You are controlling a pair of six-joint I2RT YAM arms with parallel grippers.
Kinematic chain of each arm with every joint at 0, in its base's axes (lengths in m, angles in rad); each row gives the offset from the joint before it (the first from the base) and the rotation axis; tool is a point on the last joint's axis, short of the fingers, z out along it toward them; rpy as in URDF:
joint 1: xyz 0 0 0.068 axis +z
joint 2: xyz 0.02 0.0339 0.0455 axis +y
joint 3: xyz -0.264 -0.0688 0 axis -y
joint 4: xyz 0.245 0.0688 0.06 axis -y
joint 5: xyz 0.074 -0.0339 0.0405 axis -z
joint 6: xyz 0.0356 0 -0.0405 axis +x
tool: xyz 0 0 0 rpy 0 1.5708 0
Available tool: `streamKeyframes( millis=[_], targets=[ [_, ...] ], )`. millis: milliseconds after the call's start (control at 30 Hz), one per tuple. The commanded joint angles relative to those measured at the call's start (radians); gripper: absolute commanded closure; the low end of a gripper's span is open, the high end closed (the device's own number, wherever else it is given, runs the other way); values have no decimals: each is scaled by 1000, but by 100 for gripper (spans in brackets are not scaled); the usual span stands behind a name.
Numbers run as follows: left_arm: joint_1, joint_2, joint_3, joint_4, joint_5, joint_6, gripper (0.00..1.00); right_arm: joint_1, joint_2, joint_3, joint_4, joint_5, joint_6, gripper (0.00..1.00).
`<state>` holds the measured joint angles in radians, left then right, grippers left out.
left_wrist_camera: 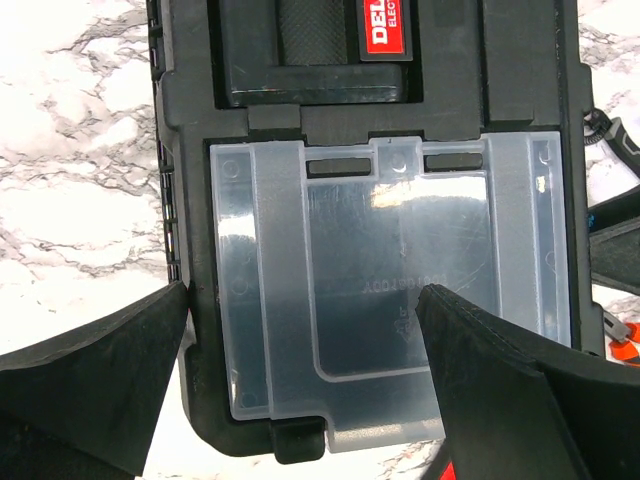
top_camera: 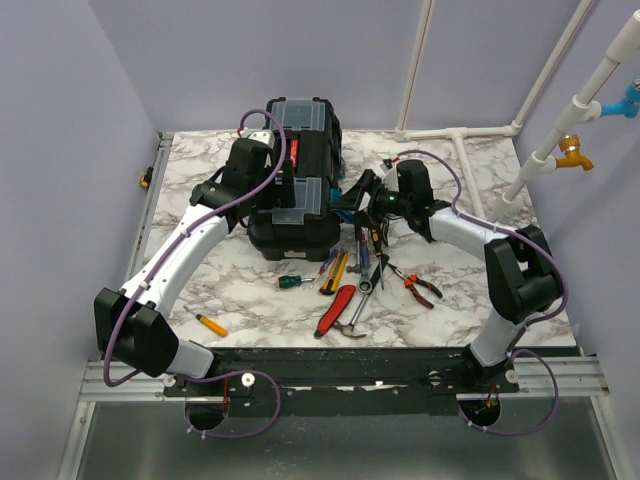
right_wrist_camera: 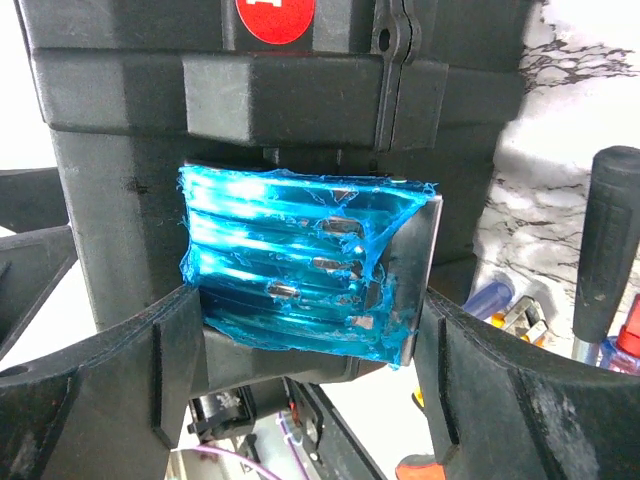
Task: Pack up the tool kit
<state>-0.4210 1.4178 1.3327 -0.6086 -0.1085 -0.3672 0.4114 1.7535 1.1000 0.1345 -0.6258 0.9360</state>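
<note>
The black toolbox (top_camera: 300, 232) stands closed near the middle of the marbled table (top_camera: 250, 295), slightly towards the far side, with both arms reaching in to it from either side. The left gripper (left_wrist_camera: 302, 300) hangs over the lid, its fingers (left_wrist_camera: 90, 370) spread as wide as they go and holding nothing; between them shows the near grey translucent lid compartment (left_wrist_camera: 400, 230), shut, with a red label (left_wrist_camera: 385, 25) just beyond it on the lid. The right gripper (right_wrist_camera: 310, 310) faces the right side of the toolbox, where its fingers (right_wrist_camera: 510, 400) stand wide apart on either side of a teal latch (right_wrist_camera: 280, 250) that sticks out from the black wall; the tips sit right at the latch's edges, but whether they press on it I cannot tell. Loose tools lie on the table near of and to the right of the toolbox: a green-handled screwdriver (top_camera: 290, 282) just near of it, a cluster of screwdrivers (top_camera: 335, 270) beside that, a red-handled tool (top_camera: 335, 310) nearer the edge, orange-handled pliers (top_camera: 420, 287) to the right, and an orange screwdriver (top_camera: 210, 323) apart on the near left, beside the left arm
</note>
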Motion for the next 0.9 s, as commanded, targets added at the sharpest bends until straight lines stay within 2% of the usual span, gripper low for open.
streamKeyframes(
  millis=[0,233,467,533,633,733,767,867],
  targets=[
    [-21,28,-56,-65,81,19,2,-1,-127,-68,207,69,23,17],
    [-11,7,-81,-62,79,29,2,-25,-120,-119,217,105,47,0],
    [-9,8,-87,-53,84,31,2,-99,-109,-241,289,142,94,1],
    [-9,7,-83,-53,84,33,1,-113,-106,-255,289,155,84,4],
    [-9,5,-79,-55,87,33,2,-120,-91,-256,286,159,65,14],
    [-9,5,-73,-58,87,33,2,-120,-86,-238,229,192,14,30],
    [-9,4,-73,-60,87,33,1,-120,-86,-225,188,219,-13,41],
    [-9,2,-72,-59,79,31,2,-120,-63,-176,73,291,-107,84]
  ],
)
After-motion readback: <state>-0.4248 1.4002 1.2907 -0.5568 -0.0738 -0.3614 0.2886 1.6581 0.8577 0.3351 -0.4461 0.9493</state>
